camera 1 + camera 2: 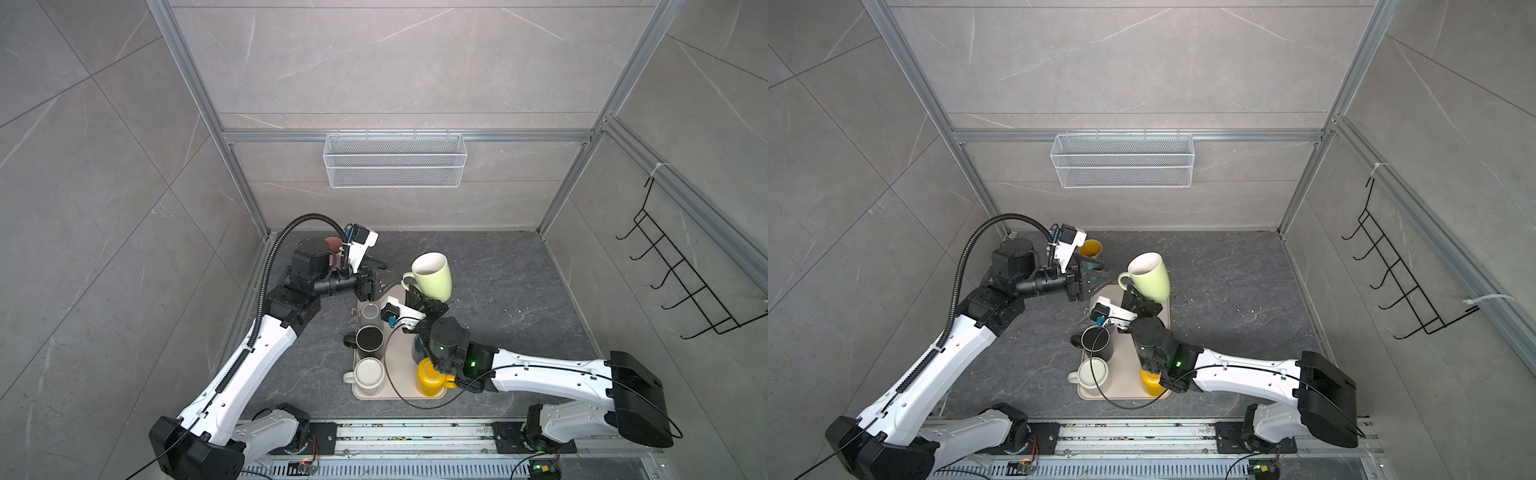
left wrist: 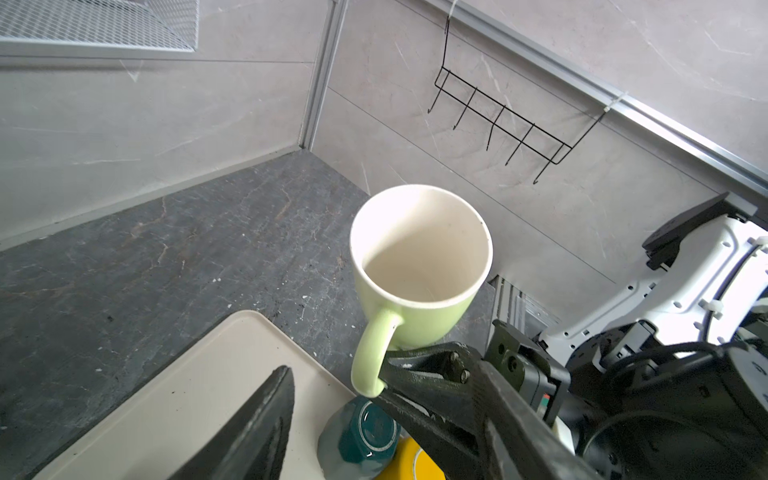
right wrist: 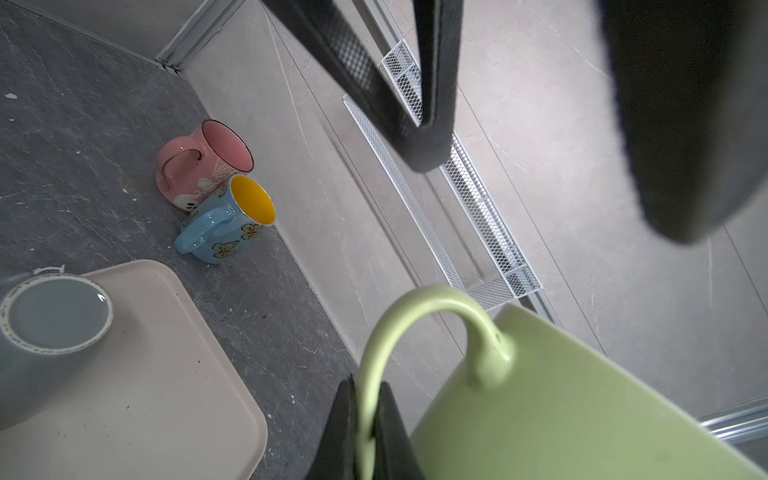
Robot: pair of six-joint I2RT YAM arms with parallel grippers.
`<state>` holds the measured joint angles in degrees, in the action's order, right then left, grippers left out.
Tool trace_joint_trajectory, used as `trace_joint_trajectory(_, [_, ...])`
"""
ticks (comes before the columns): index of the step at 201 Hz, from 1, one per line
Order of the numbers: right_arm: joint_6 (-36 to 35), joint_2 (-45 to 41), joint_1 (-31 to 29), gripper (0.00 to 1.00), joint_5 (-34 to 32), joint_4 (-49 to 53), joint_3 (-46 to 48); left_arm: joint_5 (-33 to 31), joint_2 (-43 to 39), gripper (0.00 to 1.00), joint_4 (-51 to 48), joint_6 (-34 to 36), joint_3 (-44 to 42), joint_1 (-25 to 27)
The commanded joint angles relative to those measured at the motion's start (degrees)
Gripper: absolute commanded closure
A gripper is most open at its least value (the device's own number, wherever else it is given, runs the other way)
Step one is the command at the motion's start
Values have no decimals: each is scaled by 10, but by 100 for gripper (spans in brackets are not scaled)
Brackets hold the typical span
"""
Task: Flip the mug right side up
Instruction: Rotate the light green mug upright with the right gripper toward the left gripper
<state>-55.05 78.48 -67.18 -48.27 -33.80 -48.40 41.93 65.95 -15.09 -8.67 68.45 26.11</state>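
A light green mug (image 1: 434, 276) (image 1: 1148, 276) hangs in the air over the far end of the beige tray (image 1: 401, 374), its white mouth facing up and a little tilted. My right gripper (image 1: 414, 291) (image 3: 365, 399) is shut on its handle (image 3: 415, 307) from below. To the mug's left, my left gripper (image 1: 379, 277) (image 1: 1100, 280) stands open at about the same height, holding nothing. In the left wrist view the mug (image 2: 419, 266) is just past that gripper (image 2: 332, 386), and one finger reaches close to the handle.
On the tray stand a grey mug (image 1: 370, 313), a black mug (image 1: 369, 338), a white mug (image 1: 368, 374), a yellow mug (image 1: 430, 376) and a teal mug (image 2: 365, 432). A pink mug (image 3: 203, 166) and a blue mug (image 3: 230, 220) sit at the back left. A wire basket (image 1: 395, 160) and a hook rack (image 1: 681, 282) hang on the walls.
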Motion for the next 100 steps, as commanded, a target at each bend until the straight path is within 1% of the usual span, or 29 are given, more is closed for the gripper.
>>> trace_joint_trajectory(1, [-34, 0, -5, 100, -7, -76, -6, 21, 6, 31, -31, 34, 27, -2])
trace_joint_trajectory(46, [-39, 2, -9, 100, 1, -81, -5, 13, 29, 32, -27, 27, 28, -2])
trace_joint_trajectory(79, [-39, 9, -10, 100, 9, -84, -4, 33, 44, 33, -1, 7, 30, -2])
trace_joint_trajectory(100, [-35, 10, -11, 100, 13, -84, -7, 33, 50, 35, 6, 1, 28, -2])
